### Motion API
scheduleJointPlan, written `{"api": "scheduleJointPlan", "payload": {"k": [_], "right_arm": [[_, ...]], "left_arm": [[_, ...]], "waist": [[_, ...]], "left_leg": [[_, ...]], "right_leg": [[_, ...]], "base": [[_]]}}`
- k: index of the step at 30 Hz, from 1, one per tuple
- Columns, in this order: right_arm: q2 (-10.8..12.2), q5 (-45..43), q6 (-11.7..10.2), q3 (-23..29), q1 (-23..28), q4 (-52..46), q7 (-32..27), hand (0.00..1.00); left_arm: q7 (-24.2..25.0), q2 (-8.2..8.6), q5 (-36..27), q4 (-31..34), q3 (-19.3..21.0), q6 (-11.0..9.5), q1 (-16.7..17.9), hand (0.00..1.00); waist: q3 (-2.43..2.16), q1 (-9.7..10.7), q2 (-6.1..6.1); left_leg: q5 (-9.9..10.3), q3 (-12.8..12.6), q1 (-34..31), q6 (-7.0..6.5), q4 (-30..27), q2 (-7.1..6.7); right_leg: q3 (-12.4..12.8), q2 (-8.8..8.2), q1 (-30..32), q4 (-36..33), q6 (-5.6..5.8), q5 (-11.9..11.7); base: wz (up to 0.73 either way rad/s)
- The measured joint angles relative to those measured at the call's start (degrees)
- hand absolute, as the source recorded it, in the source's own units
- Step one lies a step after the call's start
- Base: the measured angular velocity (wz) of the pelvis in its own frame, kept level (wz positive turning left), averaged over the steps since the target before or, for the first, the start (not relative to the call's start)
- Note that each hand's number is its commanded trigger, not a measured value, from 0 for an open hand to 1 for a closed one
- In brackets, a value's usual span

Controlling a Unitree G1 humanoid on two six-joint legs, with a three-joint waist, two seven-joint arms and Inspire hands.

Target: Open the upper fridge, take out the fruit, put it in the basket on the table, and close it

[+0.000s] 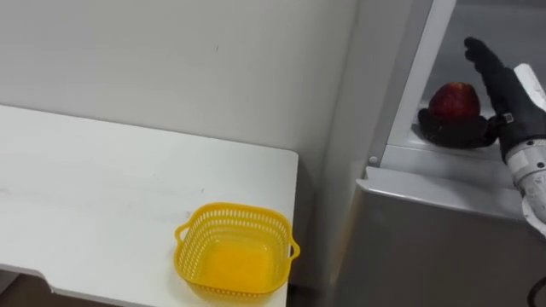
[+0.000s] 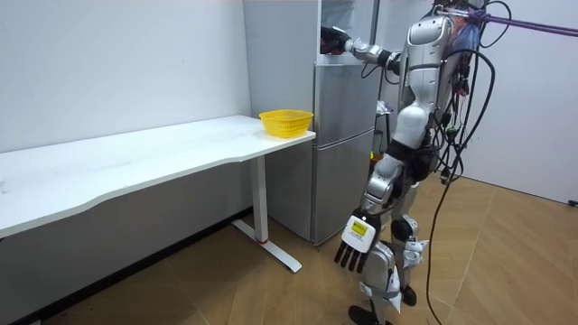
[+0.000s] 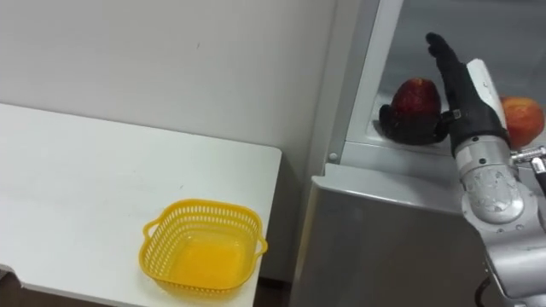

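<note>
A red apple [image 1: 455, 101] sits on the shelf of the open upper fridge compartment [image 1: 401, 102]. My right hand [image 1: 512, 94] reaches into the compartment right beside it. The fingers [image 3: 444, 60] stretch straight up past the apple's right side. The thumb [image 3: 408, 128] lies low under the apple's front, so the hand is open around it. A second, orange-red fruit [image 3: 522, 119] lies just right of the hand. In the room view I stand in front of the fridge [image 2: 343, 135] with my left hand [image 2: 357, 244] hanging open at my side.
A yellow plastic basket [image 1: 230, 209] stands empty at the near right corner of the white table [image 1: 102, 188], just left of the fridge. The grey lower fridge door [image 1: 426, 239] is closed below the shelf. A narrow gap separates table and fridge.
</note>
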State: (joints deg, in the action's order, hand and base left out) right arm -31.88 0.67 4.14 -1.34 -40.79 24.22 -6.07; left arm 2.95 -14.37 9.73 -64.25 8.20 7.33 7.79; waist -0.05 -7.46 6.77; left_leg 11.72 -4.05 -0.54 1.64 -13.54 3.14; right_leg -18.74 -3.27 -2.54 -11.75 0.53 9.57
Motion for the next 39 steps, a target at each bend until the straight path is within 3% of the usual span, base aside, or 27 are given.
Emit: {"api": "scheduleJointPlan", "payload": {"k": [1,2,3,4,12,21,34,39], "right_arm": [[0.0,0.4,0.4,0.0,-0.1,0.1,0.3,0.52],[0.0,0.9,1.0,0.1,-0.3,0.2,1.4,0.62],[0.0,1.1,1.2,0.1,-0.5,0.3,2.5,0.87],[0.0,1.3,1.3,0.1,-0.7,0.5,3.0,1.00],[-0.3,4.2,1.7,0.1,-4.8,6.4,6.8,1.00],[-0.4,5.4,1.6,0.0,-5.5,6.5,8.7,1.00],[-0.5,4.5,1.5,0.0,-6.0,6.3,8.6,1.00],[-0.5,4.7,1.4,-0.7,-6.0,6.1,7.6,1.00]], "left_arm": [[0.0,0.01,0.0,0.0,0.0,0.1,0.0,0.00],[0.0,0.01,0.0,0.0,0.0,0.2,0.0,0.00],[0.0,0.01,0.0,0.1,0.0,0.2,0.0,0.00],[0.0,0.01,0.0,0.1,0.0,0.2,0.0,0.00],[0.0,0.03,0.0,0.1,0.0,0.2,-0.6,0.00],[-0.2,0.05,-0.2,0.1,-0.1,0.2,-0.9,0.00],[-0.3,0.03,-1.9,0.1,-0.5,0.2,-0.8,0.00],[-0.9,-0.04,-2.4,0.1,-2.7,0.3,-0.7,0.00]], "waist": [[-0.01,0.0,0.07],[-0.05,0.2,0.17],[-0.05,0.4,0.18],[-0.05,0.4,0.17],[-0.01,0.8,0.10],[0.05,0.7,0.00],[0.16,0.6,-0.15],[0.15,0.7,-0.15]], "left_leg": [[0.0,0.0,0.0,0.00,0.0,0.00],[0.0,0.0,0.0,0.00,-0.1,0.00],[0.0,0.0,0.0,0.00,-0.1,0.00],[0.0,-0.1,0.0,0.00,-0.1,0.00],[0.0,0.0,0.4,0.00,-0.1,0.05],[0.0,0.0,0.4,0.00,0.0,0.06],[0.0,-0.6,1.1,0.00,0.8,0.10],[0.0,-0.6,1.0,0.00,0.8,0.13]], "right_leg": [[0.0,0.02,0.0,0.0,-0.01,0.0],[0.0,0.04,0.0,0.1,-0.04,0.0],[0.0,0.04,0.0,0.1,-0.05,0.0],[0.0,0.04,0.0,0.1,-0.05,0.0],[-0.1,0.10,-0.3,0.1,-0.09,-0.1],[-0.1,0.10,-0.4,0.1,-0.12,-0.1],[0.5,0.17,-0.4,0.1,-0.12,-0.1],[0.3,0.15,-0.5,0.1,-0.12,-0.1]], "base": [[0.00],[0.00],[0.00],[0.00],[0.00],[0.00],[-0.01],[0.00]]}}
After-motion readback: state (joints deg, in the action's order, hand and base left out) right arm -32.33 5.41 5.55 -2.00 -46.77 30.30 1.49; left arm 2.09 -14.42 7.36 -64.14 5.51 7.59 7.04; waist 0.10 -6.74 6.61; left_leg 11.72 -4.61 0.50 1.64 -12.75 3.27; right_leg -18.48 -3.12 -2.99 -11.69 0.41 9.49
